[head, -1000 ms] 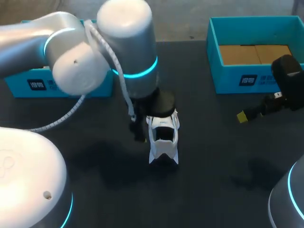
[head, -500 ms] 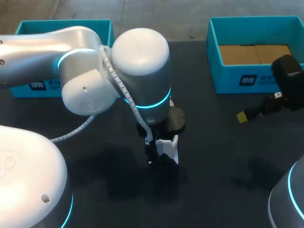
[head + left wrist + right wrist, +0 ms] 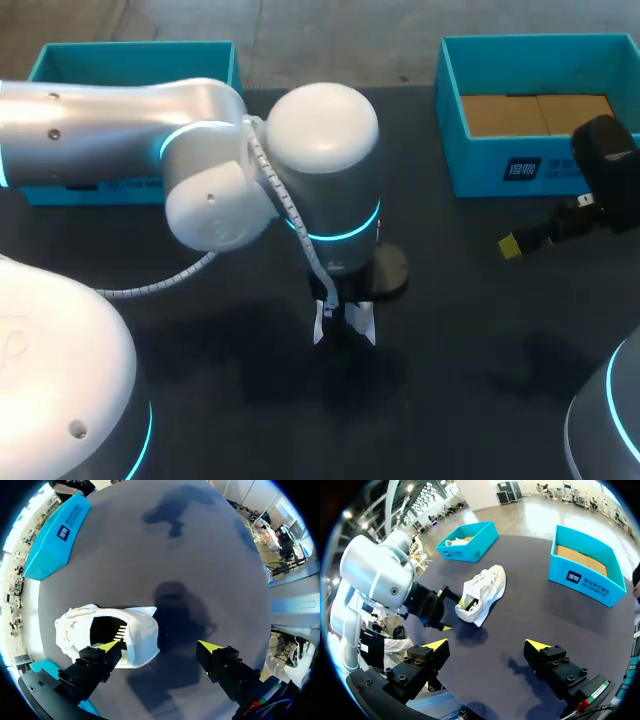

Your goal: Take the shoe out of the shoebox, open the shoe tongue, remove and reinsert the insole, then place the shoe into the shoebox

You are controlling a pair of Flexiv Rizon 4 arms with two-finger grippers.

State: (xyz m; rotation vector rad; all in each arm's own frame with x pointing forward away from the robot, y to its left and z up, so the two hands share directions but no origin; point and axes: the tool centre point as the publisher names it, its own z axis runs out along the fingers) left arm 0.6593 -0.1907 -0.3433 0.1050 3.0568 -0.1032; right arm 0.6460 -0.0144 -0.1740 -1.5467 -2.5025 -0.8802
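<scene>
A white shoe [image 3: 120, 630] stands on its sole on the dark table, its opening facing my left gripper [image 3: 159, 646]. That gripper hangs open right above it, one yellow fingertip [image 3: 109, 645] over the shoe's opening, the other over bare table. In the head view my left arm [image 3: 320, 170] covers the shoe [image 3: 345, 327] except for a small white end. From the right wrist view the shoe [image 3: 482, 592] shows whole, with my left gripper [image 3: 451, 614] at its heel end. My right gripper [image 3: 486, 644] stands open and empty, well away from the shoe, at the table's right [image 3: 512, 244].
A blue shoebox [image 3: 540, 160] with a cardboard floor stands at the back right. A second blue box [image 3: 130, 60] stands at the back left, with something white in it [image 3: 455, 542]. Dark table [image 3: 470, 340] lies bare between shoe and right gripper.
My left arm has swung toward the table's near side and come down over the shoe, hiding most of it from the head view. The right arm has stayed put.
</scene>
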